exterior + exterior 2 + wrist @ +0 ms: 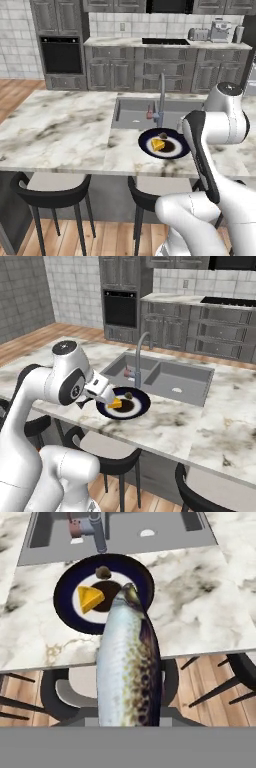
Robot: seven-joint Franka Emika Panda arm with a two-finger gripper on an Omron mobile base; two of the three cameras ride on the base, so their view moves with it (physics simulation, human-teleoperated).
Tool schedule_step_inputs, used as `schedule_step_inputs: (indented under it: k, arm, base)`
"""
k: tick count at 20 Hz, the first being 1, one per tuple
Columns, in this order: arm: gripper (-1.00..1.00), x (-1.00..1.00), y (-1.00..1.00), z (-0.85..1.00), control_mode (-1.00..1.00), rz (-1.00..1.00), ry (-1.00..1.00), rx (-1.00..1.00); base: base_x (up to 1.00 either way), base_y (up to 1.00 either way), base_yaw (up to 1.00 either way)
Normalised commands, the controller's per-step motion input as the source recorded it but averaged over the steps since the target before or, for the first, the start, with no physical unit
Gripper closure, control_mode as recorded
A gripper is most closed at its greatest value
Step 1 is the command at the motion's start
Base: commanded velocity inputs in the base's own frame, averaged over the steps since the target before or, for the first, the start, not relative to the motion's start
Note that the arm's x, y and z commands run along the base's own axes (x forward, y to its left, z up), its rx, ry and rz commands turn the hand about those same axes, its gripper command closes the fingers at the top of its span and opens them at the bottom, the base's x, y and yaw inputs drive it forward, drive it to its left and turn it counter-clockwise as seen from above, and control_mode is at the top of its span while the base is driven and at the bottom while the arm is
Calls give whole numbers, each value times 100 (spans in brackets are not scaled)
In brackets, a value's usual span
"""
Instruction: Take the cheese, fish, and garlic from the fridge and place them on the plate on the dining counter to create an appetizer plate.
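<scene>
The tool (pixel 109 396) is closed on the fish (pixel 129 667), a silvery, speckled body that runs from the fingers out toward the plate (pixel 64 607) in the hand view, its far end reaching over the plate's near rim. In the right base view the tool sits at the plate's left edge, well above the table (pixel 60 125), beside the yellow cheese wedge (pixel 90 598) already lying on the plate's pale inner ring. A small brownish lump (pixel 103 572), probably the garlic, sits at the far side of the plate toward the sink (pixel 131 114) and its tap (pixel 161 97).

With cheese and likely garlic already down, the fish looks like the last item. To place it well, carry the tool further in so the middle of the fish hangs over the plate's dark centre rather than its rim; most of the body now appears to lie over the table edge and the stools (pixel 52 192) below. Keep it clear of the cheese, lower until the fish is close to the surface, then part the fingers, so that it does not roll off.
</scene>
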Motion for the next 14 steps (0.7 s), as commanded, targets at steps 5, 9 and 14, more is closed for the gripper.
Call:
schedule_step_inputs:
  k: [5,9,14]
  arm:
    - [100,21,-16,-23,-100,-8,6,0]
    - [100,15,-13,-43,-100,-7,0,0]
    - [100,28,-7,-50,-100,-5,0,0]
  base:
    - [0,0,0]
    - [0,0,0]
    - [0,0,0]
